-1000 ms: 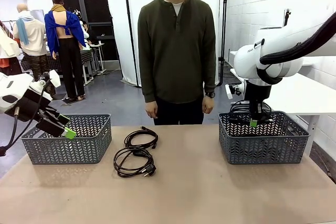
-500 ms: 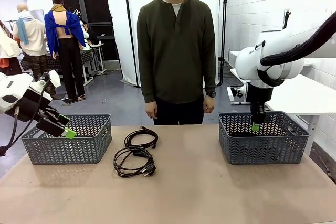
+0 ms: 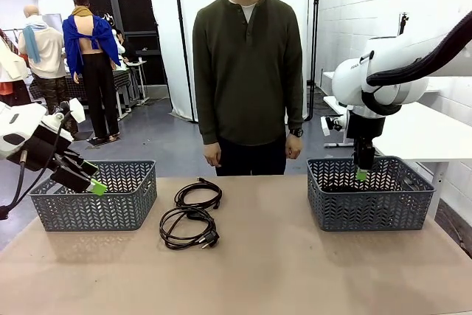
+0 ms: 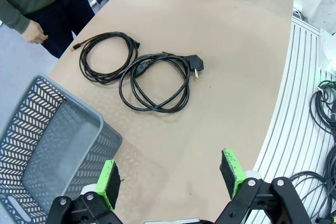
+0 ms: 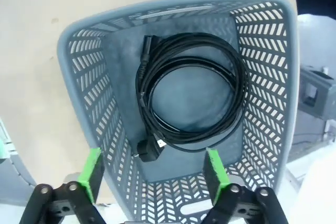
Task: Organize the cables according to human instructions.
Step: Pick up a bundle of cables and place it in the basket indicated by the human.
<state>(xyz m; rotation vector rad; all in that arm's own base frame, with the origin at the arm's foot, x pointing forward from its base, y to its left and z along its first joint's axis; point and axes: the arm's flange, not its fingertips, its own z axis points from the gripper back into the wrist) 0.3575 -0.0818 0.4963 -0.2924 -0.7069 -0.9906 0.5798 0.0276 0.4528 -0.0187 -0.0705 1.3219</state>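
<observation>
Pincer on right arm (image 5: 152, 162) spread wide, empty, over cable (image 5: 194, 39) in basket (image 5: 262, 77); left pincer (image 4: 169, 175) wide, empty too; could snag lattice rising.

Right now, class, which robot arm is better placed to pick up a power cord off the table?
Likely left: the open left gripper hovers by the left basket, facing both loose power cords. The right gripper hangs over the right basket, farther off.

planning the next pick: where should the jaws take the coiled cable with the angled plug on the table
Take the cable on its arc facing the left basket, coming straight down. The coil lies flat, strands bunch there, and that arc is clear of the plug and the other cable.
</observation>
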